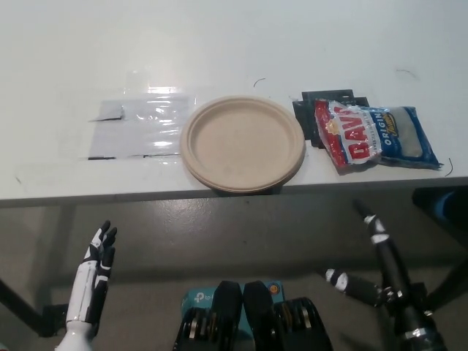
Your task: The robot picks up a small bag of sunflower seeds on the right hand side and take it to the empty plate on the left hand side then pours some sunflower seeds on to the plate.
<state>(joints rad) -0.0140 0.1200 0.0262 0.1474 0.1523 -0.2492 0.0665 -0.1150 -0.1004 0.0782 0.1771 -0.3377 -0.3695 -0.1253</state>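
The bag (376,137) lies flat on the table (234,44) at about three o'clock from the plate (243,143), just beside its rim and apart from it. It is a glossy pouch, red and white on its left half with large lettering, blue and pale toward its right end, and slightly wrinkled. Whether its top is open cannot be told. It rests partly on a black mat (311,110) that shows at its upper left, which I judge to be a marker for its starting place.

The plate is tan, round, empty, and sits at the table's near edge, slightly overhanging it. At nine o'clock from the plate a clear plastic sheet (139,128) lies flat and taped at its corners; its purpose is not evident.

The right hand (380,256) is below the table edge, at about six o'clock from the bag, fingers released and spread, holding nothing, one finger pointing up toward the bag. I judge it placed for a reach to the bag. The left hand (99,256) rests low at seven o'clock from the plate, fingers straight and apart, empty.

No step of the task is done: the bag is untouched and no seeds are on the plate.
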